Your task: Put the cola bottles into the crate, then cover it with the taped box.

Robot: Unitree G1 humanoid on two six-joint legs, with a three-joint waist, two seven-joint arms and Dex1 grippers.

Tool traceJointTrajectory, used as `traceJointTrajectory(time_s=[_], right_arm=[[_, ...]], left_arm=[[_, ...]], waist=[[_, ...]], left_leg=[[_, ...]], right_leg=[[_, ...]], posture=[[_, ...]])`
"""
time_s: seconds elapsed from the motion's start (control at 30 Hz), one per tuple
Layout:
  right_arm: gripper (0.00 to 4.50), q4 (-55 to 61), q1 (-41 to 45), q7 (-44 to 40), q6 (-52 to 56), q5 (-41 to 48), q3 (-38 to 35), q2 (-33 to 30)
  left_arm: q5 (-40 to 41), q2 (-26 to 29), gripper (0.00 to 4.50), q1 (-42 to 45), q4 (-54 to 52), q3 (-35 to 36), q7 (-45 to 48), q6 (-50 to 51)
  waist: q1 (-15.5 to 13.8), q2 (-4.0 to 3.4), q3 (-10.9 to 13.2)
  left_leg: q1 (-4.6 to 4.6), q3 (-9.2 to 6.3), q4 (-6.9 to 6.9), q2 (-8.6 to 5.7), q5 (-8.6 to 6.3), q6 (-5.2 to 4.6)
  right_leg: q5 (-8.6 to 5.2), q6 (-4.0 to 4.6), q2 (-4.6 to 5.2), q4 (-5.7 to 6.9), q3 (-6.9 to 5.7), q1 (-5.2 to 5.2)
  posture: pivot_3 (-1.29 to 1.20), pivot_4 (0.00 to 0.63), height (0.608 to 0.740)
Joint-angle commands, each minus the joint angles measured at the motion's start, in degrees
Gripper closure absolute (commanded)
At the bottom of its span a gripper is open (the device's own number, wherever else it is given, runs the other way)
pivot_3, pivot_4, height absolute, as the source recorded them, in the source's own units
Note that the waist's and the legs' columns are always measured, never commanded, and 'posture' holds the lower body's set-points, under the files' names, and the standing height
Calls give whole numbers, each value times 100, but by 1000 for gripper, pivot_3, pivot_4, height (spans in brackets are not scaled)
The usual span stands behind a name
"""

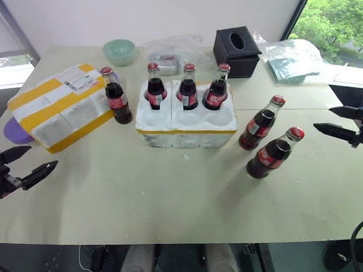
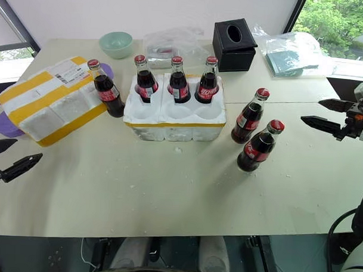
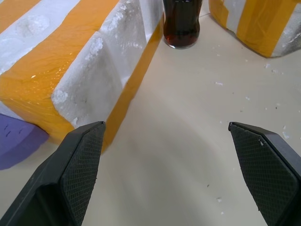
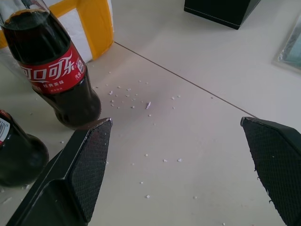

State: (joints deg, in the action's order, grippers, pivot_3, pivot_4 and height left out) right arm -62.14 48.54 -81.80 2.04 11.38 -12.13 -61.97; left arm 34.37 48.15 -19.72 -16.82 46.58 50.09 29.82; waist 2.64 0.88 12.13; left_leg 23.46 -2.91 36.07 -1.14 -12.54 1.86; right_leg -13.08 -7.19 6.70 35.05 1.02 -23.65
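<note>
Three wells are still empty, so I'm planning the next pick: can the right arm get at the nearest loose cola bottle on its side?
Probably yes. The right gripper is open, empty and points toward the cola bottle; only bare table lies between.

Free room and obstructions, cream tabletop (image 1: 167, 207):

- Near half of the table: bare from edge to edge, open passage across.
- Low white styrofoam crate with a yellow tape strip (image 1: 187, 121): centre; 3 dark glass cola bottles with red caps (image 1: 188, 87) stand in the far wells, 3 near wells open from above.
- 1 bottle (image 1: 116, 96) stands in the narrow gap between the crate and the yellow-banded white styrofoam box (image 1: 60, 105), closing that gap.
- 2 bottles (image 1: 262, 123) (image 1: 275, 152) stand loose right of the crate, close together; open table lies to their right.
- Far edge: black cube tissue box (image 1: 236, 51), mint bowl (image 1: 119, 51), clear plastic bags (image 1: 172, 52).
</note>
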Motion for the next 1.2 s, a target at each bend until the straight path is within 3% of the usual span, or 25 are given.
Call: traceJointTrajectory(time_s=[0.03,0.27,0.5,0.73,0.87,1.07,1.2], right_arm=[[0,-54,211,70,-131,30,-113,-105],[0,-249,435,166,-34,12,-96,-102],[0,-162,561,12,-60,-28,-76,-246],[0,239,1635,-733,735,14,119,-439],[0,981,2074,-1046,1620,363,206,-248],[0,3484,1325,-1057,3020,1470,224,-61],[0,4540,969,-789,3510,1871,128,136]], left_arm=[[-26,25,120,16,-112,152,-18,-87],[375,-4,120,192,-198,220,-70,276],[492,363,120,656,-77,90,-8,483],[521,795,120,1716,331,-622,49,697],[274,939,120,2657,814,-1468,-72,775],[-185,694,120,4076,1571,-2649,-257,654],[-529,355,120,4942,2150,-3205,-434,542]], waist=[[1,0,0],[5,0,0],[-14,0,0],[17,-27,14],[45,-26,14],[-6,-26,14],[-41,-25,14]], left_leg=[[0,0,0,0,0,0],[-1,0,4,0,0,0],[-1,1,8,0,1,0],[-2,5,5,-2,1,0],[-5,-1,2,4,2,1],[-2,-5,5,3,2,0],[-2,-9,13,1,3,0]], right_leg=[[0,0,0,0,0,0],[0,-1,-1,6,1,1],[1,-1,-2,10,2,2],[1,-3,-2,13,4,-1],[2,-6,-15,21,3,-3],[16,-31,-16,30,3,-5],[17,-33,-16,46,1,-4]], posture=[[0,150,737],[0,150,737],[0,150,737],[0,150,737],[0,150,737],[0,150,737],[0,150,737]])
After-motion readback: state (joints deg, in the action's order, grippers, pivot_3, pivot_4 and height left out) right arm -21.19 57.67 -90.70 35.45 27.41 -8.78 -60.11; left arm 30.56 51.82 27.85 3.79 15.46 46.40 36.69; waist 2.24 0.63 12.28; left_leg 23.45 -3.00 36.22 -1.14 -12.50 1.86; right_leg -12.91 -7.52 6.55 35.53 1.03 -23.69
